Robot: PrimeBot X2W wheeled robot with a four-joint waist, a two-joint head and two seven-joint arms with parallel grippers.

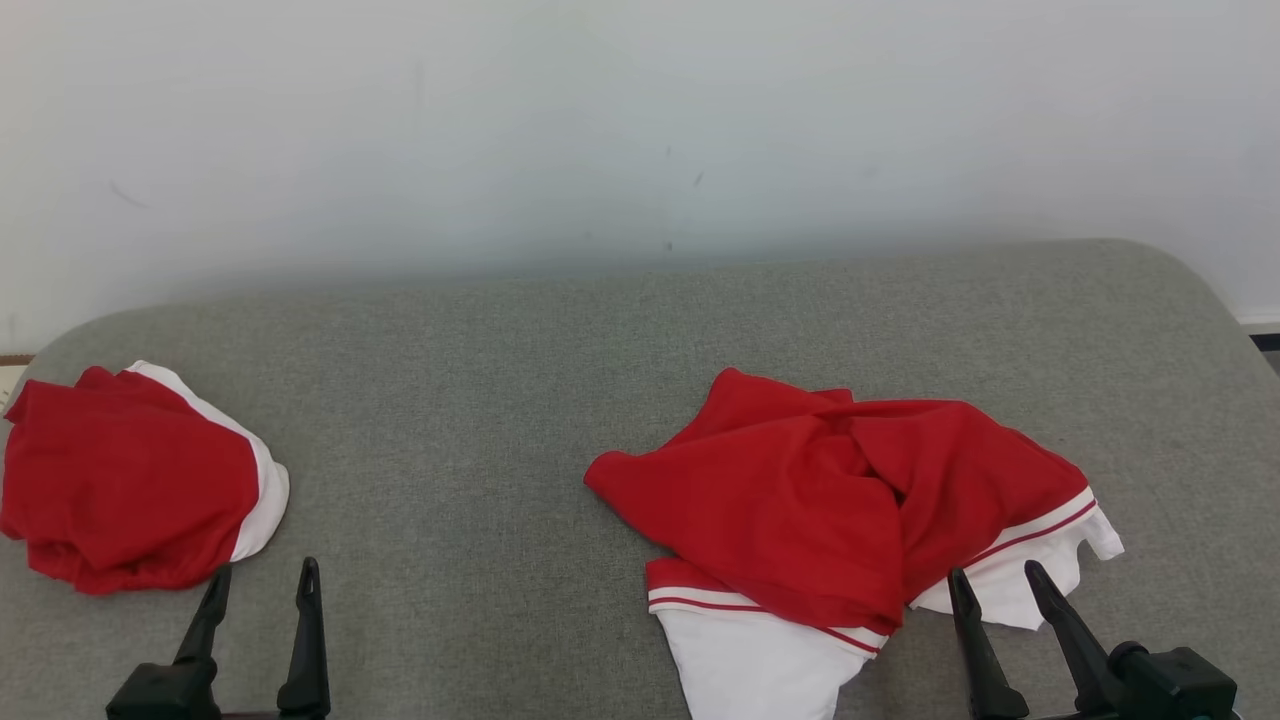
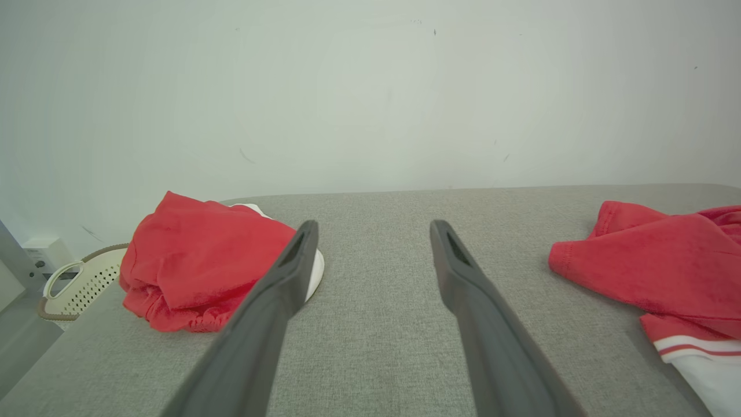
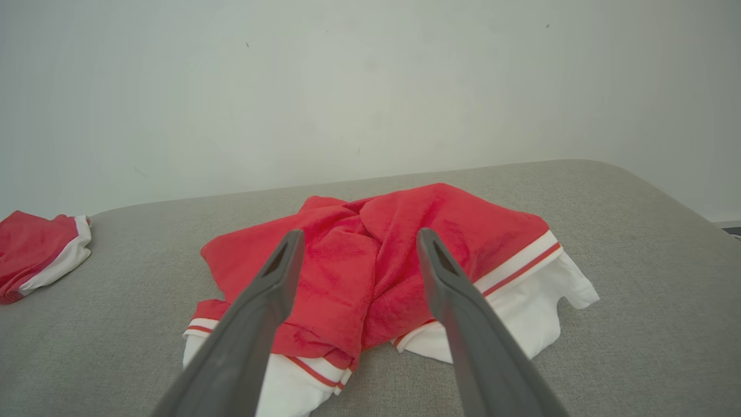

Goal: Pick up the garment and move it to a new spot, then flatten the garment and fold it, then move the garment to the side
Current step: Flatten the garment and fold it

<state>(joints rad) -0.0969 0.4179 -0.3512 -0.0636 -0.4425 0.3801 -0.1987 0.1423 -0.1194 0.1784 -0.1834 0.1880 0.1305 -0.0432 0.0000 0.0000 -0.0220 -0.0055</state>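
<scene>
Head view: left pincer (image 1: 265, 568) and right pincer (image 1: 994, 570) released, empty. Pinching stacked folds of the garment (image 1: 800, 480) just ahead of the right may keep it bunched.

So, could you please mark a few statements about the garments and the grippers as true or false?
1. The left gripper and right gripper are both open and empty. True.
2. A crumpled red and white garment lies just ahead of the right gripper. True.
3. A smaller red bundle with a white edge lies at the left end of the grey surface. True.
4. The two garments touch. False: bare surface separates them.
5. The crumpled garment is already spread flat. False: it lies bunched, its folds overlapping.
</scene>
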